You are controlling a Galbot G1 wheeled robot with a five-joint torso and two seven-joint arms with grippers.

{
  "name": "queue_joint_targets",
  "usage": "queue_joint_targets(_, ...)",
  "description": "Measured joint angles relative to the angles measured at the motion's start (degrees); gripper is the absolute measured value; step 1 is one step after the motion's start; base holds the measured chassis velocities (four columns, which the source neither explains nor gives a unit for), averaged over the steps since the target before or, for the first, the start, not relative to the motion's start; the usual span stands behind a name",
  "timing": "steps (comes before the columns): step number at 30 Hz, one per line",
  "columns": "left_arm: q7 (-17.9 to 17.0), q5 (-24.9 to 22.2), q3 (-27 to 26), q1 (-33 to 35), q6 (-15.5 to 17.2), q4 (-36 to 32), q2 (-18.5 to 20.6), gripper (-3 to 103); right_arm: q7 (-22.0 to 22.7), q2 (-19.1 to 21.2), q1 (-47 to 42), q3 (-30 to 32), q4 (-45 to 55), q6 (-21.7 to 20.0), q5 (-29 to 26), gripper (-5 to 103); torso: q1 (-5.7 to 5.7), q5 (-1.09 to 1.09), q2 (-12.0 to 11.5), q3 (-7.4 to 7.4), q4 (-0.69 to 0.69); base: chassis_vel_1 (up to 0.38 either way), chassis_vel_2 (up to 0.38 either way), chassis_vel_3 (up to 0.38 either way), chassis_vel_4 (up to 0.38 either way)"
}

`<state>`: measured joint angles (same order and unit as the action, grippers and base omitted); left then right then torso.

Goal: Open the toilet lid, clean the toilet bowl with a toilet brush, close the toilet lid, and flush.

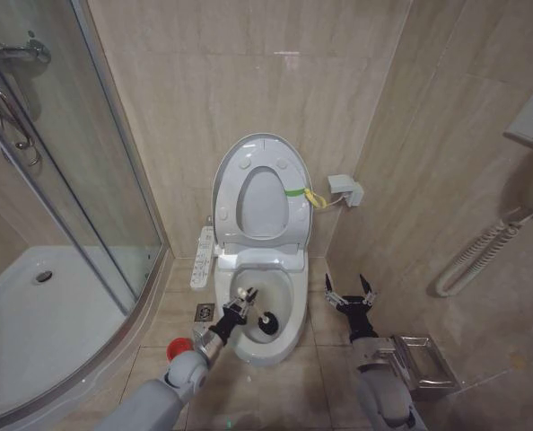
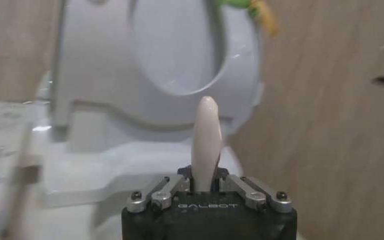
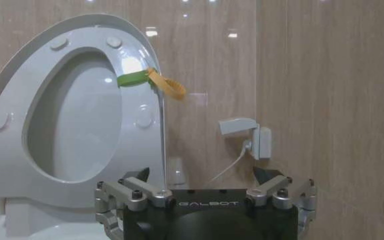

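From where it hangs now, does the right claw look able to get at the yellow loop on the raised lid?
Probably yes. The right claw hangs open beside the toilet bowl, and nothing stands between it and the yellow loop on the upright toilet lid. The left claw is busy with the toilet brush.

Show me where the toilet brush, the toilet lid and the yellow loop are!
toilet brush (image 1: 268,324), head view, on its black bristle head.
toilet lid (image 1: 249,154), head view, on its upright white rim.
yellow loop (image 3: 168,86), right wrist view, on the hanging band.
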<state>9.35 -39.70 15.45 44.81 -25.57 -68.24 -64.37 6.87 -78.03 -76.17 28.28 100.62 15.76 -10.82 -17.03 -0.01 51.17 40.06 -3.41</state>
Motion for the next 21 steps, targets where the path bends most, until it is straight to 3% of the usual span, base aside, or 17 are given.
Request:
queue_joint_targets(3,0.4,0.2,-1.0,-0.6,-0.7,2.3,-0.1,19,0.0,0.0,0.0,0.0,0.0,0.0,0.0,100,0.0,0.0,0.0,0.0,0.0,0.0,0.0,0.0,0.0)
queue_joint_targets(6,0.5,0.0,-1.2,-0.1,-0.7,0.6,1.3,19,0.0,0.0,0.0,0.0,0.0,0.0,0.0,100,0.0,0.01,0.0,0.0,0.01,0.0,0.0,0.0,0.0)
queue_joint_targets(11,-0.9,-0.4,0.1,2.1,0.7,-9.2,3.8,19,0.0,0.0,0.0,0.0,0.0,0.0,0.0,100,0.0,0.02,0.0,-0.01,0.01,0.0,0.0,0.0,0.0)
queue_joint_targets(14,-1.1,-0.6,1.0,2.4,1.0,-11.4,3.9,19,0.0,0.0,0.0,0.0,0.0,0.0,0.0,100,0.0,0.01,0.0,-0.01,0.0,0.0,0.0,0.0,0.0)
queue_joint_targets(17,-0.1,-0.4,1.3,2.1,0.2,-10.1,3.0,19,0.0,0.0,0.0,0.0,0.0,0.0,0.0,100,0.01,0.01,0.0,-0.01,0.0,0.0,0.0,0.0,0.0)
queue_joint_targets(21,4.0,0.0,1.0,0.4,-3.5,-2.7,0.7,19,0.0,0.0,0.0,0.0,0.0,0.0,0.0,100,0.0,0.01,0.0,0.0,0.0,0.0,0.0,0.0,0.0)
